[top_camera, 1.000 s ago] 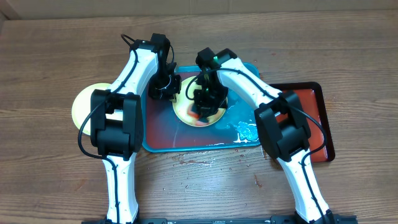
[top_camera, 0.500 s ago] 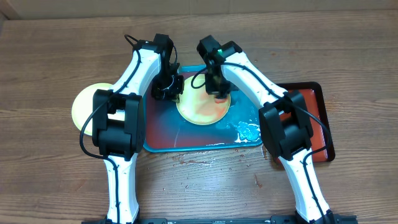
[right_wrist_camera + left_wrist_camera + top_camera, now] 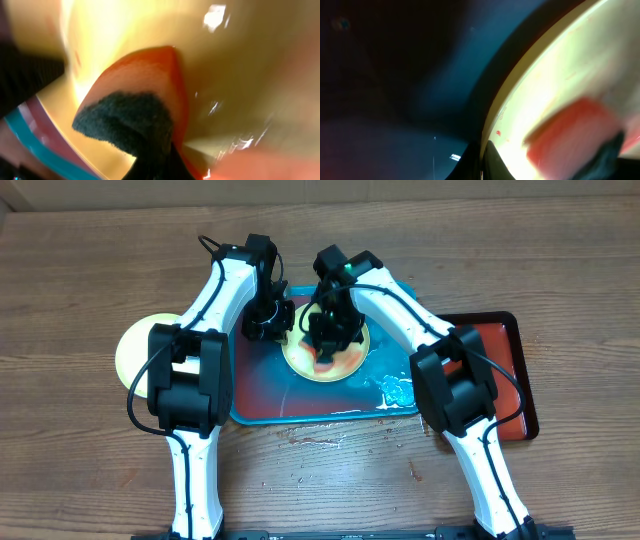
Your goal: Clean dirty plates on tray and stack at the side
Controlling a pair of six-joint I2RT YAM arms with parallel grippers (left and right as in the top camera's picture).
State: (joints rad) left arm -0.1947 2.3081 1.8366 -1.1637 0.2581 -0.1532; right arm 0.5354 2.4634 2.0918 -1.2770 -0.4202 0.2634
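Wooden table [image 3: 80, 260] underneath, and your yellow-green plate [image 3: 343, 367] sat on the teal-rimmed tray [image 3: 300, 419]. Your left gripper [image 3: 268, 328] was pinched tight on its rim, and the right gripper [image 3: 330, 338] was clamped on a squishy sponge [image 3: 145, 85]. The wet plate looked stiff but slippery, so I'd grab it by the rim.

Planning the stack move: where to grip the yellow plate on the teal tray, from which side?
Its left rim, from the left, probably. The plate is shallow, on the tray, so only the thin rim offers a pinch; the left hand holds it there, and the right hand works a sponge on the middle.
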